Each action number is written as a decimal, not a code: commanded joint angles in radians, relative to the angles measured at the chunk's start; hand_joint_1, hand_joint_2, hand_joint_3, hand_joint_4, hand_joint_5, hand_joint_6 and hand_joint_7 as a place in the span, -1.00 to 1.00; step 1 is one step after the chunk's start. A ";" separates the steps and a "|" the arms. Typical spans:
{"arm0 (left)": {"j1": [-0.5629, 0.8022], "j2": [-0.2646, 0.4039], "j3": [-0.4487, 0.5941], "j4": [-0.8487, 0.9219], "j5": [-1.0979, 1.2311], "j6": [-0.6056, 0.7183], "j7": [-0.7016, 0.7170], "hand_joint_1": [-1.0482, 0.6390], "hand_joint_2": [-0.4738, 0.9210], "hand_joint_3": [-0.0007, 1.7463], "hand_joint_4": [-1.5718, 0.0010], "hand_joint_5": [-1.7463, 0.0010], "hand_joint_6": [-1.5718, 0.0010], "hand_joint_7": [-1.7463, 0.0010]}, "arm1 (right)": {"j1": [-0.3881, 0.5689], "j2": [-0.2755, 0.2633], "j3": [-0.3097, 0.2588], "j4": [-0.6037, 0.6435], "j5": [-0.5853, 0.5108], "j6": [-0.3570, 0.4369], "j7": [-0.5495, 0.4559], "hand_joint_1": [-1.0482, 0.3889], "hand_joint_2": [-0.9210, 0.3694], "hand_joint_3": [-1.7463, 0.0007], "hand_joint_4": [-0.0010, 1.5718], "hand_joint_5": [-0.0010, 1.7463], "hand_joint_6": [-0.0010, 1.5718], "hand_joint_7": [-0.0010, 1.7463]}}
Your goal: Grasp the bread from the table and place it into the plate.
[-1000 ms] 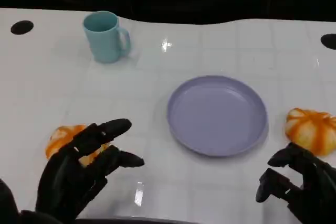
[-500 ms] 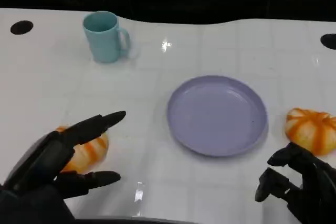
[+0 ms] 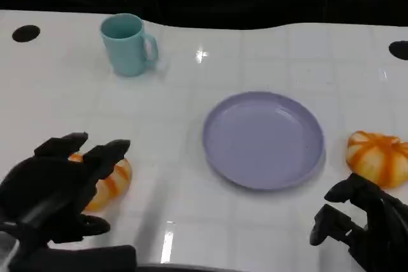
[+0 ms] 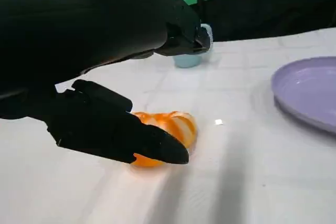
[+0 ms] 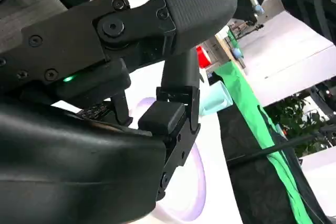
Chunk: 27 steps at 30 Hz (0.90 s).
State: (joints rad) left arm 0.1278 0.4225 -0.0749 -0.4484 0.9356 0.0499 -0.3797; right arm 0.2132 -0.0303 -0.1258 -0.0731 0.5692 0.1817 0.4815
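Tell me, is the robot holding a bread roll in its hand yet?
Not yet. The left hand hovers open around the orange bread, fingers spread beside it, not gripping. The right hand holds nothing.

A: Where does the head view look from?

B: From above, down onto the white table (image 3: 255, 234), with the plate (image 3: 264, 138) near mid-frame and the mug (image 3: 127, 44) at upper left.

A: And the left wrist view?

B: Low and close, skimming the table from behind the left hand (image 4: 100, 45). It shares the bread (image 4: 165, 129), mug and plate edge with the head view.

A: The right wrist view?

B: Tilted, very close behind the right hand (image 5: 157, 77); plate and mug peek past it.
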 commanded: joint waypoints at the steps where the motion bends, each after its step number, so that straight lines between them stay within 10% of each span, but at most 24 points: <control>1: -0.050 0.017 -0.039 0.039 0.066 0.050 -0.030 -0.29 0.91 -0.99 0.98 0.90 0.78 1.00 | 0.004 -0.010 -0.009 -0.014 0.006 0.010 -0.004 -0.28 -1.00 0.79 -0.10 0.80 -0.01 0.24; 27: -0.487 -0.016 -0.305 0.819 0.023 0.071 0.130 -0.34 0.88 -1.00 0.87 0.91 0.78 0.98 | 0.004 -0.009 -0.011 -0.017 -0.004 0.012 -0.009 -0.29 -1.00 0.79 -0.08 0.79 0.00 0.23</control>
State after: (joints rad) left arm -0.3274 0.4112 -0.3605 0.2925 0.9687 0.1277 -0.3047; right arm 0.2149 -0.0313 -0.1292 -0.0847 0.5700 0.1979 0.4783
